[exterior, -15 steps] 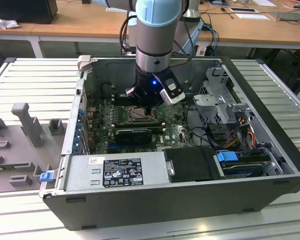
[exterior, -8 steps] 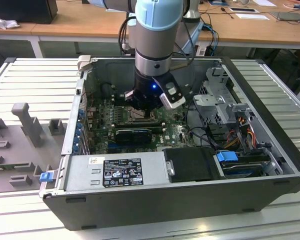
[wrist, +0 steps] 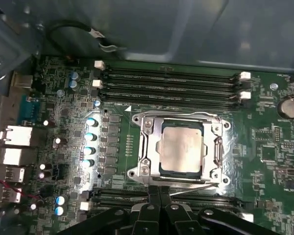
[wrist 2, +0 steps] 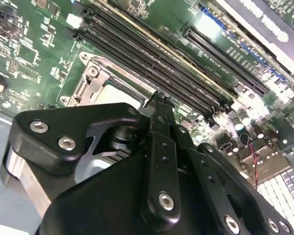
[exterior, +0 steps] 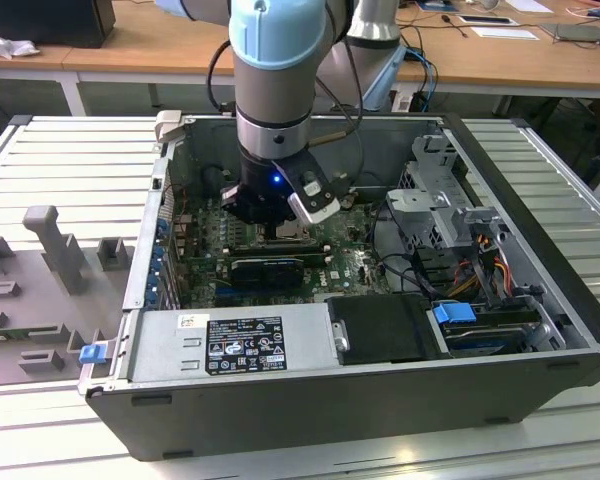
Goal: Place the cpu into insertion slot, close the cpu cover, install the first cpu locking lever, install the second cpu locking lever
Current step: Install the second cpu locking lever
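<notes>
In the first wrist view the cpu (wrist: pixel 181 147) lies flat in the insertion slot (wrist: pixel 224 128) on the green motherboard. The cpu cover (wrist: pixel 153 131) is down around it, and the chip's pale top shows through the window. A thin locking lever wire (wrist: pixel 192 187) runs along the socket's edge nearest my gripper (wrist: pixel 159 189). Both fingers are shut together, and their tips meet right at that edge, by the wire's end. In the second wrist view one black fingertip (wrist 2: pixel 159 100) stands just beside the socket (wrist 2: pixel 94 81). The exterior view has the gripper (exterior: pixel 277 226) low inside the open computer case.
Long black memory slots (wrist: pixel 171 81) flank the socket on two sides. A black card (exterior: pixel 268 268), the power supply (exterior: pixel 230 345), a drive cage (exterior: pixel 440 190) and loose cables (exterior: pixel 480 270) crowd the case. A grey fixture (exterior: pixel 50 250) sits at the exterior view's left.
</notes>
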Controlling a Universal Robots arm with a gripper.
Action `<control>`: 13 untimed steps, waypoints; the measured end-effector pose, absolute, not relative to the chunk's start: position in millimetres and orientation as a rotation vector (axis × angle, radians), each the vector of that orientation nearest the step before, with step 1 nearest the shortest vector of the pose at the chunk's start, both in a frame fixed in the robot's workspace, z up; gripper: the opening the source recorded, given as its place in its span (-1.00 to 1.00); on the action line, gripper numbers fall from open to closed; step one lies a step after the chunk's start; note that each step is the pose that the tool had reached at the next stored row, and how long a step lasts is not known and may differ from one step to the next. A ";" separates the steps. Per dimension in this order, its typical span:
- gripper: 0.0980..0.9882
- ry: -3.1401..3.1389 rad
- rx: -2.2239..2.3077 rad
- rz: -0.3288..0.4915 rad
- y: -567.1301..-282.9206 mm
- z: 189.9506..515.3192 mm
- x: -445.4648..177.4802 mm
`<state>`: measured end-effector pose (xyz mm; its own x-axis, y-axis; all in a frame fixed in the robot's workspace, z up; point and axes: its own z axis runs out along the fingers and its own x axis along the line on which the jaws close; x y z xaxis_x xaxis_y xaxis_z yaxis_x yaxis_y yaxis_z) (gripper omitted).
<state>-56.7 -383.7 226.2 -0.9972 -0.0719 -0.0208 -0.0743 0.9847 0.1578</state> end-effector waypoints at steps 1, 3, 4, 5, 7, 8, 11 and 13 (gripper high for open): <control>-0.98 3.114 -0.117 0.250 -383.7 224.7 -56.7; -0.98 3.114 -0.131 0.255 -383.8 218.0 -56.7; -0.98 3.114 -0.141 0.257 -383.8 214.8 -56.8; -0.98 3.113 -0.151 0.262 -384.8 212.2 -57.6; -0.98 3.110 -0.151 0.290 -387.5 211.2 -60.2; -0.98 3.108 -0.151 0.310 -389.1 210.9 -62.0; -0.98 3.097 -0.155 0.382 -398.5 208.5 -66.8; -0.98 3.095 -0.156 0.399 -401.0 207.7 -68.6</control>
